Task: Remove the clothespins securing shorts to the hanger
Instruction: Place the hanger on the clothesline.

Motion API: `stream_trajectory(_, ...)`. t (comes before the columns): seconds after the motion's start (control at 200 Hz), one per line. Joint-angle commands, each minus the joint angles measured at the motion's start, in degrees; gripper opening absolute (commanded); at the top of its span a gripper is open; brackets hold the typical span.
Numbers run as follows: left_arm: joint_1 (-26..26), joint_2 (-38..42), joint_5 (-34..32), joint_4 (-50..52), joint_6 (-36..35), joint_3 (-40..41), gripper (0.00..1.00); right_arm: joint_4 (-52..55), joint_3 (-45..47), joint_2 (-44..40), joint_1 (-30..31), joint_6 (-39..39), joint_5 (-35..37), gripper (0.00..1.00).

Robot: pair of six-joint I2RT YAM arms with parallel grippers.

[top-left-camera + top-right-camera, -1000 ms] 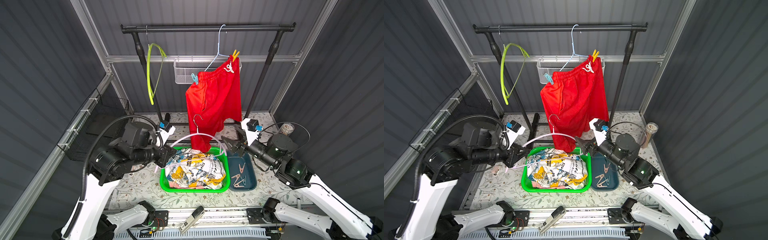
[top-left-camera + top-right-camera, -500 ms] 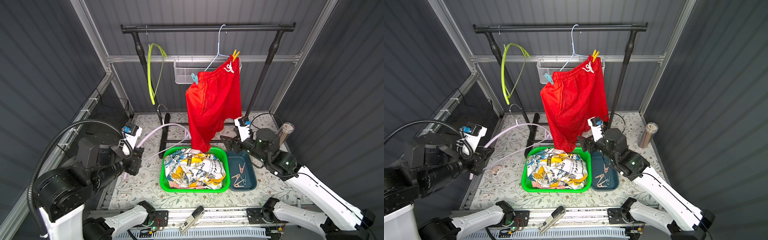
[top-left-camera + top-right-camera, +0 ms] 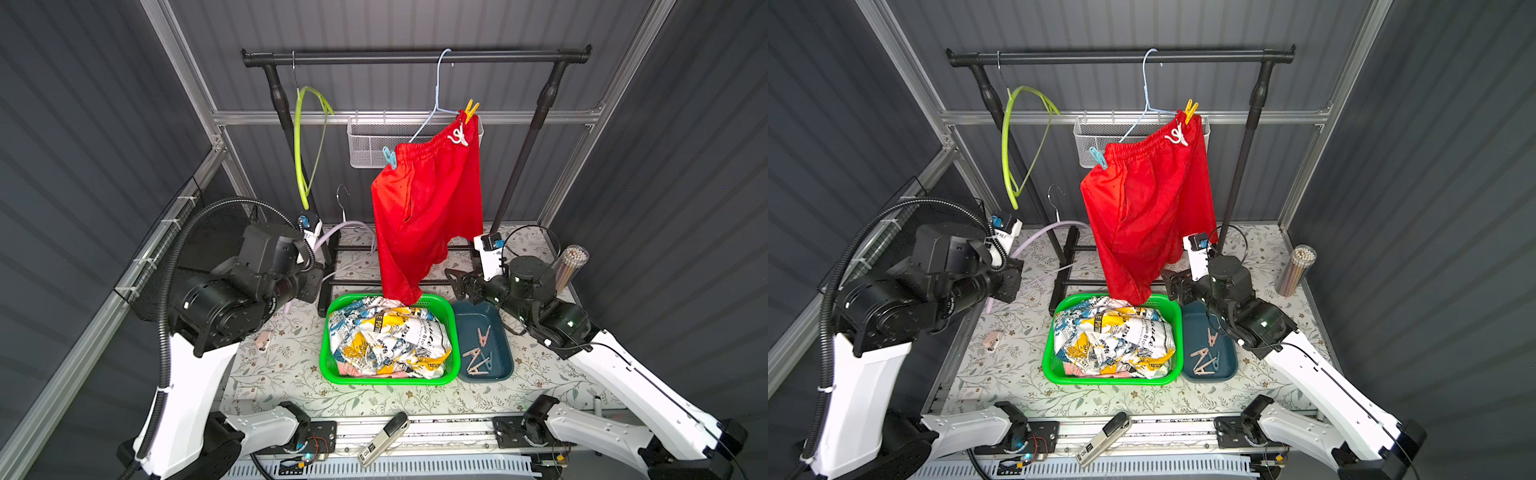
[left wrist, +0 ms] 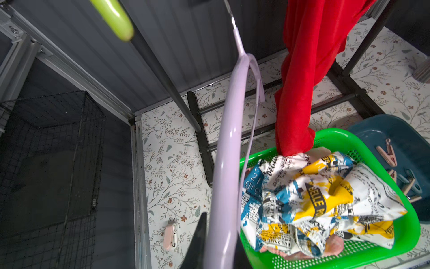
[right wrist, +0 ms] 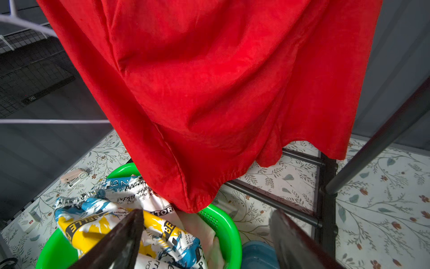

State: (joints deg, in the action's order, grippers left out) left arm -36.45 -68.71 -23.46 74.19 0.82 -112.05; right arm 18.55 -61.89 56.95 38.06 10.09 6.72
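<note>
Red shorts (image 3: 428,216) (image 3: 1146,216) hang from a pale blue hanger (image 3: 436,99) on the rail. A yellow clothespin (image 3: 471,110) (image 3: 1190,110) pins the waistband's right end and a light blue clothespin (image 3: 389,156) (image 3: 1097,157) its left end. My left gripper (image 3: 318,274) (image 4: 221,233) is shut on a bare lilac hanger (image 3: 332,237) (image 4: 228,151), left of the shorts. My right gripper (image 3: 455,282) (image 5: 207,216) stands open and empty just right of the low hem (image 5: 193,202). Printed shorts (image 3: 386,332) lie over pink shorts (image 4: 335,244) in the green basket (image 3: 324,357).
A blue tray (image 3: 498,332) right of the basket holds several beige clothespins (image 3: 478,345). One beige clothespin (image 3: 262,337) (image 4: 169,235) lies loose on the floral table. A green hanger (image 3: 305,145) hangs on the rail, with a wire basket (image 3: 365,141) behind. A stick-filled cylinder (image 3: 571,266) stands far right.
My left arm has carried the lilac hanger away from the green basket toward the rack's left post. My right gripper has shifted slightly back and right, still open.
</note>
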Motion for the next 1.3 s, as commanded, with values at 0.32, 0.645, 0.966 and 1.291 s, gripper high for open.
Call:
stream_trajectory(0.32, -0.38, 0.76, -7.36, -34.74, -3.80, 6.14, 0.00, 0.36, 4.07, -2.84, -0.75, 1.16, 2.34, 0.88)
stream_trajectory(0.645, -0.38, -6.29, -8.38, -53.80, -8.90, 6.79, 0.00, 0.09, 4.42, -3.45, -0.88, 0.64, 2.05, 0.88)
stream_trajectory(0.966, -0.38, -11.77, -12.62, -66.57, -15.06, 6.52, 0.00, 0.61, 3.31, -1.41, -0.89, 0.68, -0.11, 0.88)
stream_trajectory(1.291, -0.38, -21.18, -16.48, -72.50, -21.64, 1.40, 0.00, 0.44, 2.65, -1.13, -0.84, 0.99, -1.26, 0.88)
